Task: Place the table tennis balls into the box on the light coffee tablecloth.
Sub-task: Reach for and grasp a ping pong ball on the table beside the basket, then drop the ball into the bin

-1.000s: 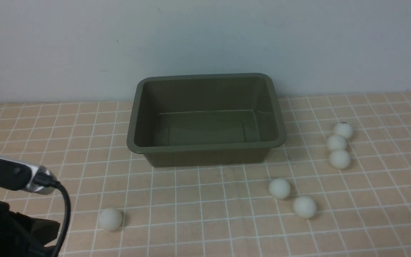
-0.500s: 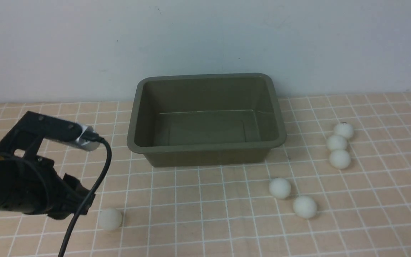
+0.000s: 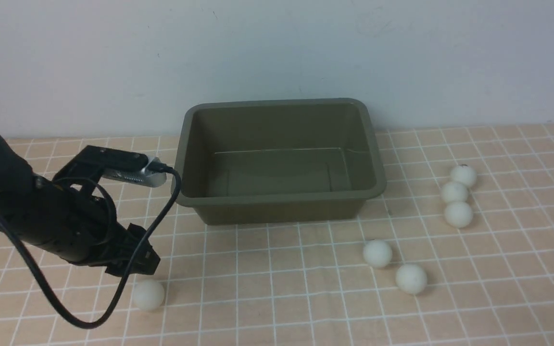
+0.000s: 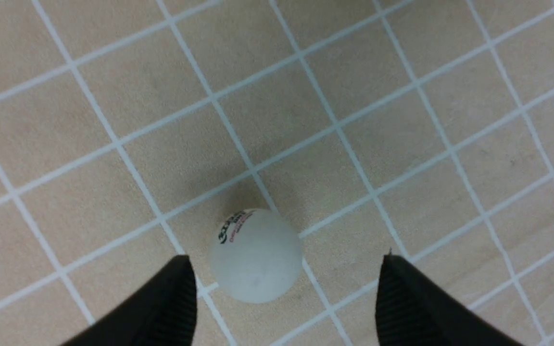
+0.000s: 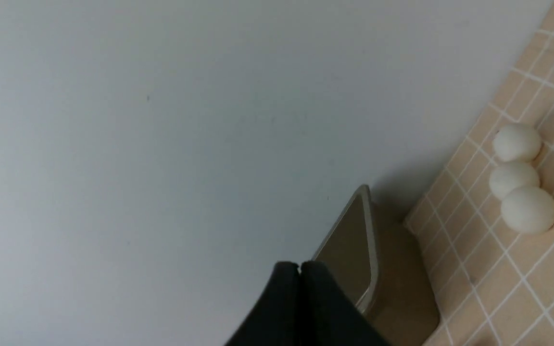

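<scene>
Left arm: black, reaching in from the left edge and angled down toward the cloth. A silver wrist camera sits on top, with a black cable looping from it.
Left hand: fingers spread wide, holding nothing. Its tip sits low over the cloth, just behind and above the lone ball.
Left fingers: in the left wrist view, two dark ribbed tips stand one on each side of the lone ball. There is a gap on both sides, and the ball lies closer to one tip.
Lone ball: white, resting on the cloth at front left, well apart from the others. A small dark printed mark shows in the left wrist view.
Light coffee tablecloth: peach-tan with a grid of thin white lines, lying flat up to the wall.
Box: olive-green tub, upright at centre back near the wall, its inner floor in full view. All six balls lie outside it.
Middle pair: two white balls on the cloth, in front of the box's right corner, near each other but apart.
Row of three: white balls in a short line to the right of the box, touching or nearly so. The farthest one carries a dark speck.
Right hand: seen only in the right wrist view, with its dark fingers pressed together on nothing.
</scene>
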`<control>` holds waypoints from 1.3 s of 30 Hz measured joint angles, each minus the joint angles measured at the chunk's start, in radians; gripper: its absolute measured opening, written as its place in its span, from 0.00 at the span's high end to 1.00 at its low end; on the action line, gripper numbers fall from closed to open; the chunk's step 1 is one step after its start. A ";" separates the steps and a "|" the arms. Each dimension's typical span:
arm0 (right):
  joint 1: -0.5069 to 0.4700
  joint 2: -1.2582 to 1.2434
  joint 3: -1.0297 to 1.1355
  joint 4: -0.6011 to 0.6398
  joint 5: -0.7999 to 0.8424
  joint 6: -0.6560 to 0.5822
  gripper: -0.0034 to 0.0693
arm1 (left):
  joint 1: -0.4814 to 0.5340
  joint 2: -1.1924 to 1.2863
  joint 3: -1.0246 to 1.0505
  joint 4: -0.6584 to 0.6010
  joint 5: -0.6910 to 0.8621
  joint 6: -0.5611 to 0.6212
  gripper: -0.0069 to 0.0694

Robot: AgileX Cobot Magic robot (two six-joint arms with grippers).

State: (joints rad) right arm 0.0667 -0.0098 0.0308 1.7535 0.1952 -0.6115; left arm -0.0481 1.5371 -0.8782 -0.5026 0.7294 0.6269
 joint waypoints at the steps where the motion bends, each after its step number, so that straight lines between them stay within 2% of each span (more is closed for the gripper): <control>1: 0.000 0.000 0.000 0.000 0.019 -0.010 0.98 | 0.000 0.014 0.000 0.007 0.000 0.001 0.36; 7: 0.000 0.000 0.000 -0.007 0.105 -0.030 0.98 | 0.000 0.101 -0.001 0.012 -0.017 0.001 0.36; 15: 0.000 0.000 0.000 -0.008 0.112 -0.033 0.98 | 0.000 0.171 -0.002 -0.002 -0.044 0.008 0.36; 22: 0.000 0.000 0.000 -0.008 0.112 -0.035 0.98 | 0.000 0.232 -0.002 -0.074 -0.076 0.075 0.37; 28: 0.000 0.000 0.000 -0.008 0.112 -0.049 0.98 | 0.000 0.261 -0.012 -0.092 -0.066 0.102 0.49; 33: 0.000 0.000 0.000 -0.011 0.113 -0.054 0.98 | -0.003 0.257 -0.098 -0.013 0.081 0.064 0.49; 36: 0.000 0.000 0.000 -0.012 0.116 -0.065 0.98 | -0.003 0.236 -0.268 0.024 0.272 -0.010 0.49; 39: 0.000 0.000 0.000 -0.012 0.116 -0.084 0.98 | -0.008 0.229 -0.417 0.023 0.378 -0.047 0.49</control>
State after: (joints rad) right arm 0.0667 -0.0098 0.0308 1.7420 0.3113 -0.6951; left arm -0.0563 1.7663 -1.2955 -0.4797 1.1073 0.5803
